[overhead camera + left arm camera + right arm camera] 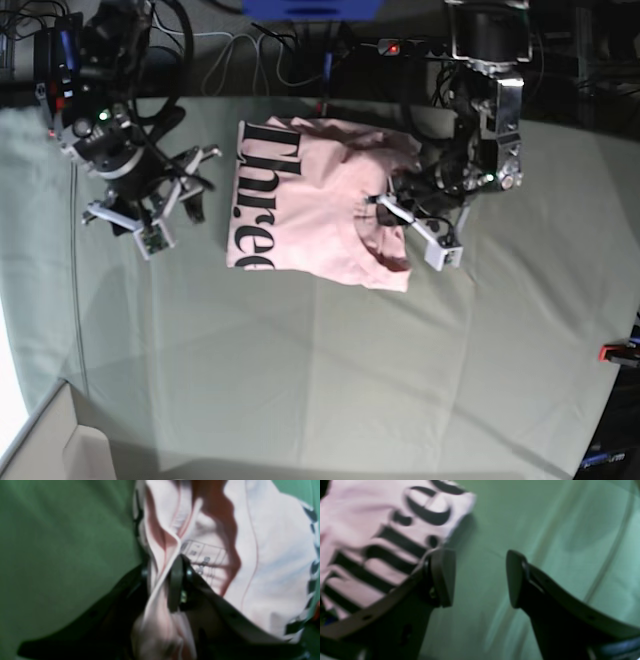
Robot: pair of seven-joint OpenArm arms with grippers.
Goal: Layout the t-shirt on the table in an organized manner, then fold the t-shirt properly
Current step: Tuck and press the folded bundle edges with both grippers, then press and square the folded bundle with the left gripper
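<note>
The pale pink t-shirt [310, 210] lies bunched in the middle of the grey-green table [300, 380], its black lettering along the left side. At the shirt's right side my left gripper [385, 212] is on the collar area. The left wrist view shows that gripper [161, 580] shut on a raised fold of the t-shirt [275, 562], beside the neck label, over the table [62, 542]. My right gripper [190, 188] hangs just left of the shirt. In its own view the right gripper [480, 580] is open over bare table [545, 530], with the lettered edge of the t-shirt [370, 517] beside its left finger.
Cables and a power strip [390, 47] run behind the table's far edge. A red clamp [618, 352] sits at the right edge. A pale box corner [50, 440] shows at the bottom left.
</note>
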